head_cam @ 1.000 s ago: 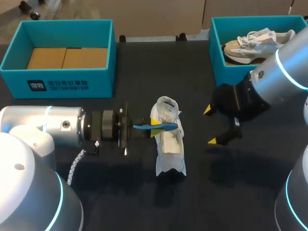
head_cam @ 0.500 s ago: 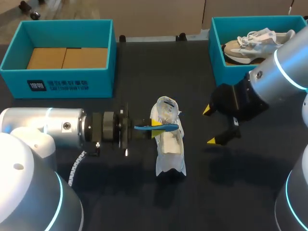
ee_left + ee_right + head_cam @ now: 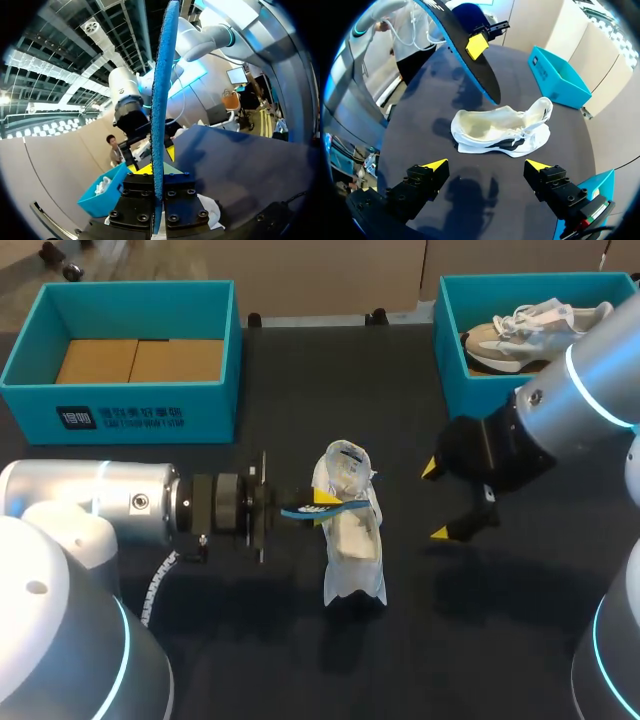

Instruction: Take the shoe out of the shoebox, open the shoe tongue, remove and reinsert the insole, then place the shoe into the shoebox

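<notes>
1. The left gripper (image 3: pixel 322 502) pinches the blue insole (image 3: pixel 352 503) near its middle and holds it just above the white shoe (image 3: pixel 352 540), which sits mid-table. With so narrow a hold, the floppy insole could twist or slip out when it is pushed in.
2. Nothing holds the shoe. The right gripper (image 3: pixel 437 500) hangs to its right with fingers spread, so the shoe may slide, or the tongue may fold under.
3. Count: two shoes, the second shoe (image 3: pixel 520 330) inside the far right shoebox (image 3: pixel 450 350); two boxes, counting the far left shoebox (image 3: pixel 120 410); one insole.
</notes>
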Tool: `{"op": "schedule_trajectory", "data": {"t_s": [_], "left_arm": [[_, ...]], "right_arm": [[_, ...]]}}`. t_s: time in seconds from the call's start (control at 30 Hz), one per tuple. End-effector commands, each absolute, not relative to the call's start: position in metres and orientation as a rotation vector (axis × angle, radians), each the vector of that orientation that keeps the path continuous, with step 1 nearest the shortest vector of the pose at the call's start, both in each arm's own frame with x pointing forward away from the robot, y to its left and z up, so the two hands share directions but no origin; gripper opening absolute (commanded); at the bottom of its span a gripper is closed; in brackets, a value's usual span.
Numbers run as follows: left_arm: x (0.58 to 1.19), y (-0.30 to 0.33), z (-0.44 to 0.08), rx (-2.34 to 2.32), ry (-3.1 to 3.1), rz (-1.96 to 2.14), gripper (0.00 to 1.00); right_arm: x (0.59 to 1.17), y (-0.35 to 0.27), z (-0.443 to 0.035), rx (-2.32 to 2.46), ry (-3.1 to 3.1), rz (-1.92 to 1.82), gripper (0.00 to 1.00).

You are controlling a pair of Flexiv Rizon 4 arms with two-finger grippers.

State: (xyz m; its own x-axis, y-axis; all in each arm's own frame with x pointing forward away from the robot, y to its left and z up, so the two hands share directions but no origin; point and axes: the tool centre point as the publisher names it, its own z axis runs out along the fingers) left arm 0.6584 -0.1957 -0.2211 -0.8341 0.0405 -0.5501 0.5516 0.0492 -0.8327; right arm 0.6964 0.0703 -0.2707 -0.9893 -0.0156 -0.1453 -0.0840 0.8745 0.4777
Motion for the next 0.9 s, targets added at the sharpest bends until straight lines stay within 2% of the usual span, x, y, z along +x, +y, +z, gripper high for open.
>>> {"op": "schedule_trajectory", "data": {"t_s": [0.03,0.9], "left_arm": [[0.658,-0.200,-0.224,0.598,1.957,-1.826,0.00],[0.646,-0.212,-0.241,0.559,1.919,-1.864,0.00]], "right_arm": [[0.704,0.078,-0.283,-0.078,2.912,0.744,1.00],[0.726,0.083,-0.318,-0.178,2.868,0.723,1.00]]}}
